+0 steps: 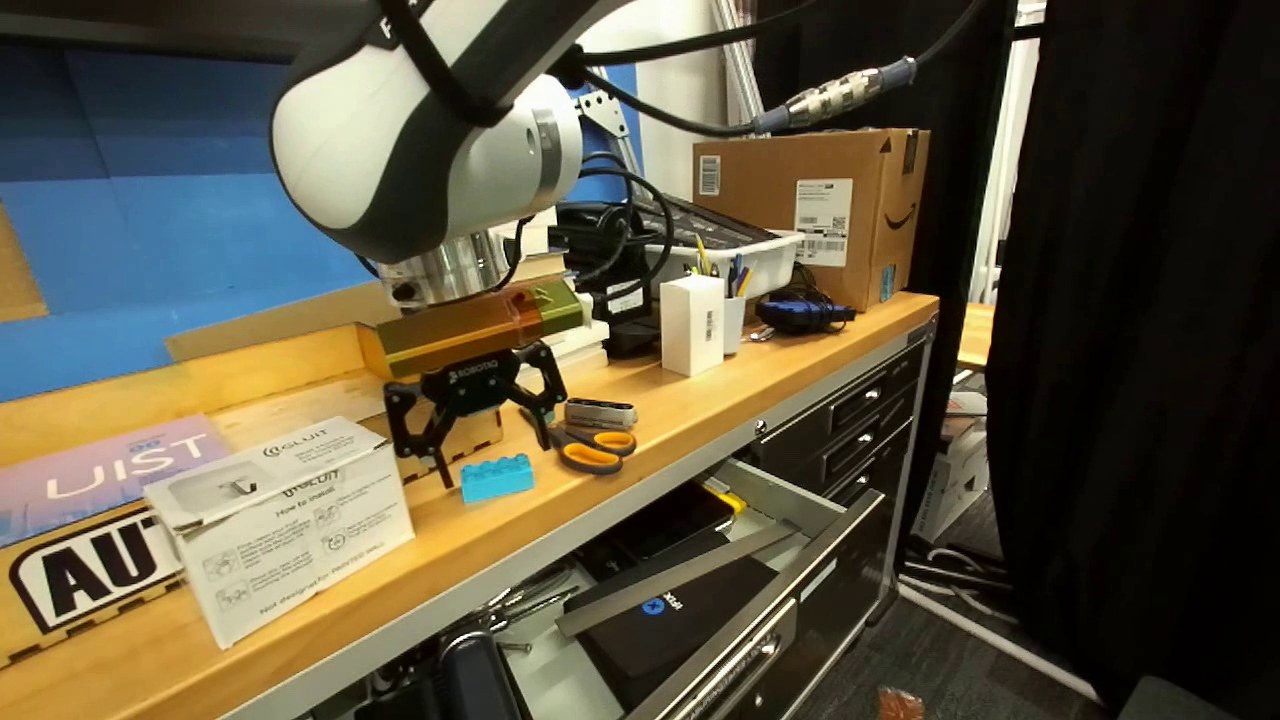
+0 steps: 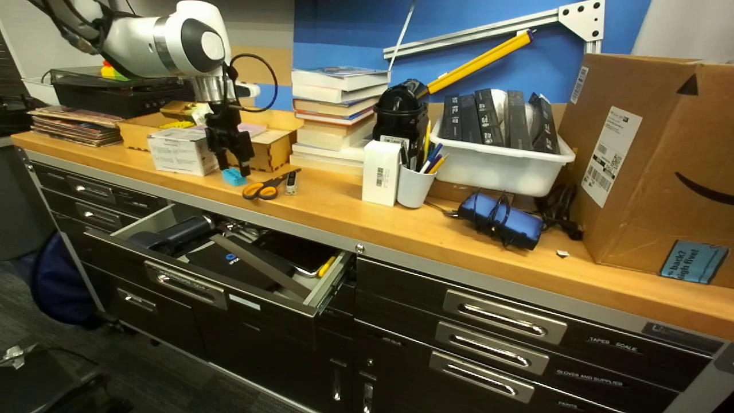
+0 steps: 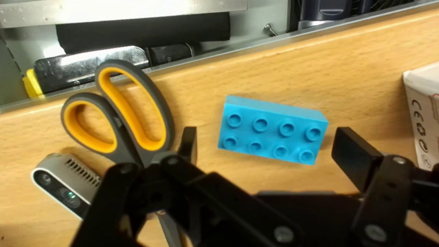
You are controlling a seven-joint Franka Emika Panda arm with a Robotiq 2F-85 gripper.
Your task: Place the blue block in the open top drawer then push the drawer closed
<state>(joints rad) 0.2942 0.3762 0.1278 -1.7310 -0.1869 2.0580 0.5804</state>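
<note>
The blue block (image 1: pixel 497 478) is a bright cyan studded brick lying flat on the wooden worktop near its front edge. It also shows in an exterior view (image 2: pixel 234 176) and in the wrist view (image 3: pixel 272 130). My gripper (image 1: pixel 497 464) is open, pointing down just above the block. In the wrist view my gripper (image 3: pixel 266 144) has one finger beyond each short end of the block, with a gap on both sides; the block sits slightly rotated and off the finger line toward the drawer. The open top drawer (image 2: pixel 129 261) is pulled out below the worktop; its inside shows in the wrist view (image 3: pixel 255 25).
Orange-handled scissors (image 3: pixel 137 113) and a small grey camera (image 3: pixel 67 183) lie beside one finger. A white box (image 1: pixel 300 530) stands on the block's other side. The drawer holds a black box (image 1: pixel 680 610), a metal ruler (image 1: pixel 690 580) and tools. A white carton (image 2: pixel 381 172) stands farther along.
</note>
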